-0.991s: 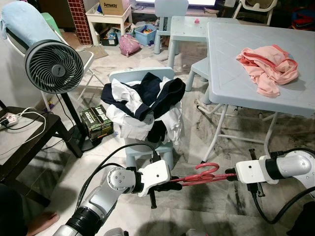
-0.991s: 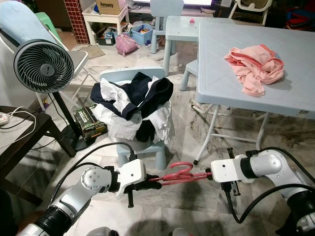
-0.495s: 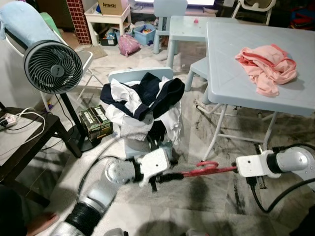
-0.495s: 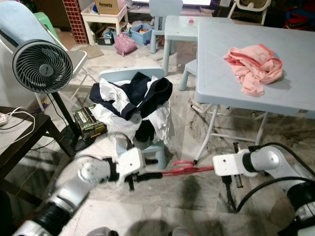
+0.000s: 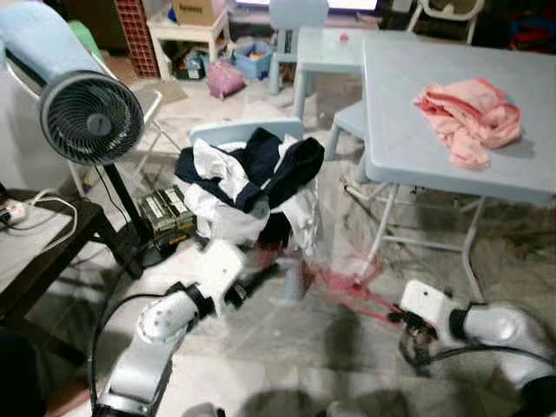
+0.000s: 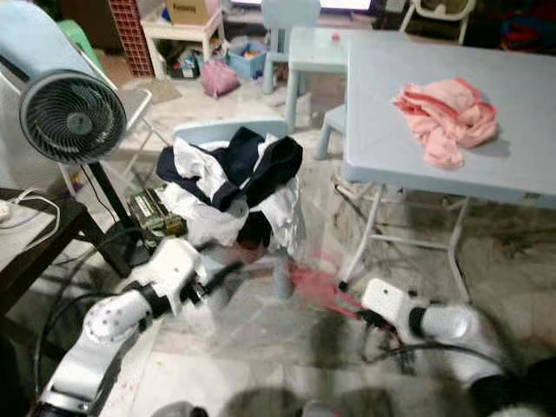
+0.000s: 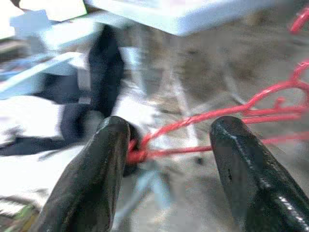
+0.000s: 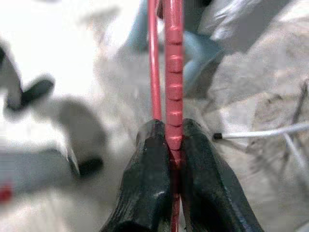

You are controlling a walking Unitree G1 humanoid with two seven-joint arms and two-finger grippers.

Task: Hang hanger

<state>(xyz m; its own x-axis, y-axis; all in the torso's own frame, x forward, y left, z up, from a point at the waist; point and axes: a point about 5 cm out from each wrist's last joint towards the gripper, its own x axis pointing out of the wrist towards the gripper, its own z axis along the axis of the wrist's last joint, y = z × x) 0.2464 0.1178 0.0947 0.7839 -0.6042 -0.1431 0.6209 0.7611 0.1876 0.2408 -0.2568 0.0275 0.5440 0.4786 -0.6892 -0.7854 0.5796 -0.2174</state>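
Observation:
A red plastic hanger hangs low over the floor in front of the chair, blurred by motion. My right gripper holds one end of it; in the right wrist view the two fingers are pressed together on the ribbed red bar. My left gripper is off to the hanger's left, by the chair. Its fingers stand wide apart in the left wrist view. The hanger's other end lies against one finger but is not clamped.
A small blue chair heaped with dark and white clothes stands just behind the hanger. A black fan and a dark side table are on the left. On the right a grey-blue table carries a pink garment.
My left gripper has opened, let go of the hanger and drawn back left toward the chair. The right arm has dropped lower, and the hanger now slopes up-left from it.

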